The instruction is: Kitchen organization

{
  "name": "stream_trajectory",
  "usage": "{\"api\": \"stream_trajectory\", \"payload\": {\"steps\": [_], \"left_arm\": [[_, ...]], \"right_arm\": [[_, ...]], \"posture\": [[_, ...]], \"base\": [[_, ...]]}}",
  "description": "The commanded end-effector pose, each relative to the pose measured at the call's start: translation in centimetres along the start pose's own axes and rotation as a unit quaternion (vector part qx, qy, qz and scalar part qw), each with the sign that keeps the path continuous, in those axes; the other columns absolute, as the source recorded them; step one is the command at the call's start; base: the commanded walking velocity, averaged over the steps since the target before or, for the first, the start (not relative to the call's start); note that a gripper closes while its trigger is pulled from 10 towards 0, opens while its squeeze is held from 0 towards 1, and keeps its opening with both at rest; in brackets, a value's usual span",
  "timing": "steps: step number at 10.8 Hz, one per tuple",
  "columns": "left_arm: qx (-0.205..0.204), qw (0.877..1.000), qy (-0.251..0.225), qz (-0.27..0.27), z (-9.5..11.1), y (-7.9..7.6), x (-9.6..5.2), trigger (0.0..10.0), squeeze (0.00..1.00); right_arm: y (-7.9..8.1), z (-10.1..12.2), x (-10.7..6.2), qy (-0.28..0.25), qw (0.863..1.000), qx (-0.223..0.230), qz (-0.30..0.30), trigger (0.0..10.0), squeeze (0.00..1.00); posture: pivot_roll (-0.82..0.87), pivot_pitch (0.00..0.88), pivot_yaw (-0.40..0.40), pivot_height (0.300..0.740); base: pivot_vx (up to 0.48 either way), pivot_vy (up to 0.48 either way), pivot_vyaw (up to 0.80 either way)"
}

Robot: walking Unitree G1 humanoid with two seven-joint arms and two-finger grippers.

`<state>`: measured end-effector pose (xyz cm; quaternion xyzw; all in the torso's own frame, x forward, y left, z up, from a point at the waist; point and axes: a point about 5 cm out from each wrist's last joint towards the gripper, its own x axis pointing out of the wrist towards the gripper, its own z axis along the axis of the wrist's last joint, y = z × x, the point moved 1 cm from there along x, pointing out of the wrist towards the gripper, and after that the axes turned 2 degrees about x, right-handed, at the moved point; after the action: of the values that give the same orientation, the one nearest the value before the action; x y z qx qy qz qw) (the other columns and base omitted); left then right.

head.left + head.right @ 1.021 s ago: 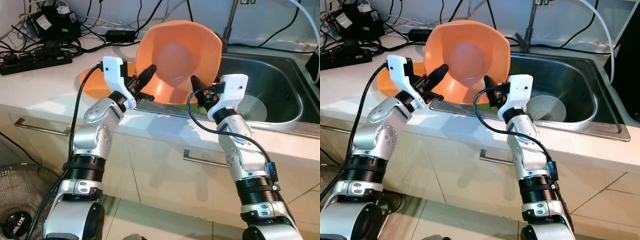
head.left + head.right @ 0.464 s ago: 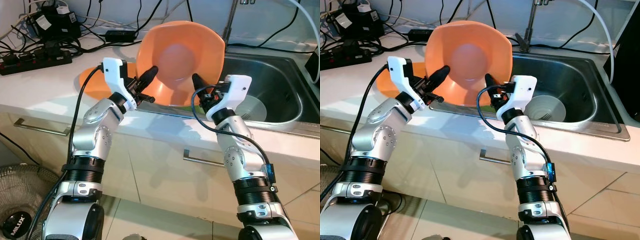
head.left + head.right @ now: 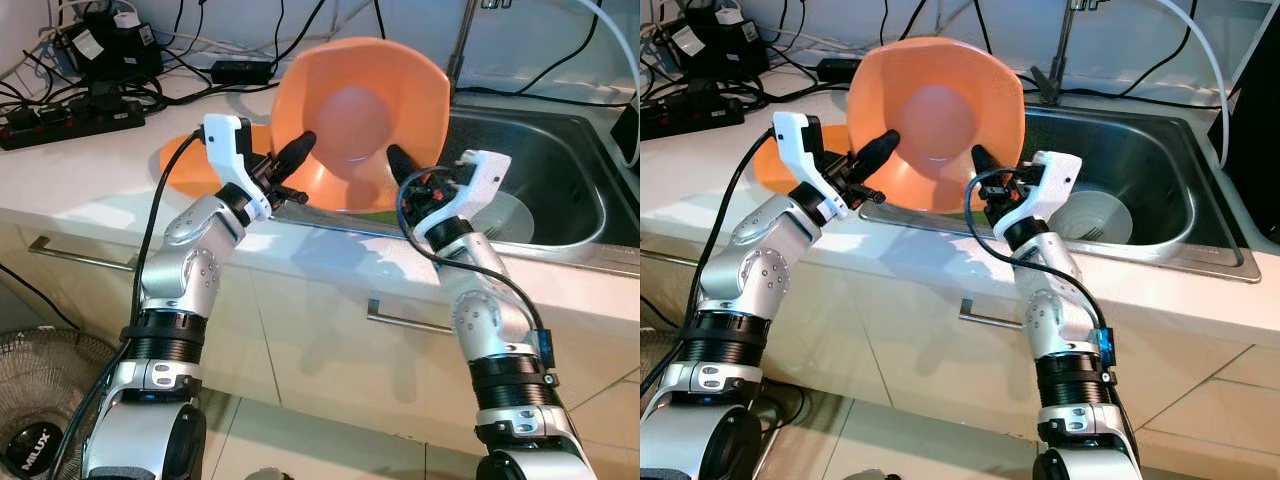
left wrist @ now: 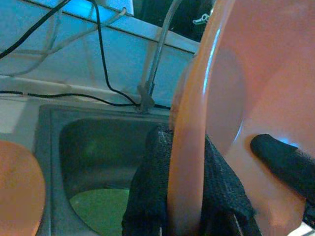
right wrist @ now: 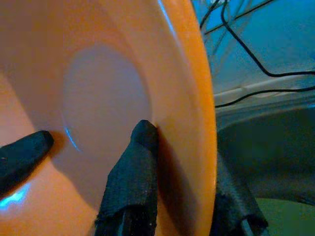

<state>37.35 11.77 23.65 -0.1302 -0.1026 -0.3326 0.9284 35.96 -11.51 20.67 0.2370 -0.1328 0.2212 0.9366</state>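
Note:
A large orange bowl [image 3: 355, 110] stands tilted on edge over the left rim of the steel sink [image 3: 560, 150], its hollow facing me. My left gripper [image 3: 295, 160] is shut on the bowl's left rim; in the left wrist view its fingers [image 4: 147, 191] sit on both sides of the rim. My right gripper [image 3: 400, 165] clamps the lower right rim, with one finger [image 5: 135, 167] inside the bowl and the other behind the wall. An orange plate [image 3: 190, 170] lies flat on the counter behind the left gripper.
A white bowl [image 3: 510, 215] and a green plate [image 4: 98, 211] lie in the sink. The tap [image 3: 462, 45] rises behind the bowl. Power strips and cables [image 3: 70, 115] crowd the counter's back left. Drawer handles [image 3: 400, 320] run below the counter and a fan [image 3: 40, 400] stands on the floor.
My right gripper has risen and tilted, and its fingers have stayed at about the same place on the bowl's lower right rim. The left gripper and the bowl have barely moved.

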Motion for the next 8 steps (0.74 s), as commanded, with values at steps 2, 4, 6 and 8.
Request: {"api": "stream_trajectory", "payload": {"steps": [2, 4, 6, 8], "left_arm": [[0.016, 1.0, -0.022, 0.0, 1.42, 0.41, -0.1, 10.0, 0.0], [0.016, 1.0, -0.021, 0.006, 1.39, 0.59, -0.23, 10.0, 0.0], [0.023, 1.0, -0.016, 0.014, 1.21, 0.79, -0.19, 10.0, 0.0], [0.033, 0.999, -0.008, 0.017, 0.52, 0.27, -0.01, 10.0, 0.0]], "right_arm": [[-2.08, 0.85, -0.98, -0.011, 0.999, -0.006, -0.045, 0.0, 0.0], [-2.46, 1.24, -1.44, -0.012, 0.999, -0.008, -0.039, 0.0, 0.0], [-2.65, 1.4, -1.63, -0.014, 0.999, -0.009, -0.039, 0.0, 0.0], [-2.11, 1.01, -1.56, -0.011, 0.999, -0.006, -0.032, 0.0, 0.0]], "posture": [[0.14, 0.04, 0.041, 0.74], [0.14, 0.042, 0.042, 0.74], [0.14, 0.041, 0.046, 0.74], [0.14, 0.043, 0.047, 0.74]], "base": [[0.0, 0.0, 0.0], [0.0, 0.0, 0.0], [0.0, 0.0, 0.0], [0.0, 0.0, 0.0]]}}
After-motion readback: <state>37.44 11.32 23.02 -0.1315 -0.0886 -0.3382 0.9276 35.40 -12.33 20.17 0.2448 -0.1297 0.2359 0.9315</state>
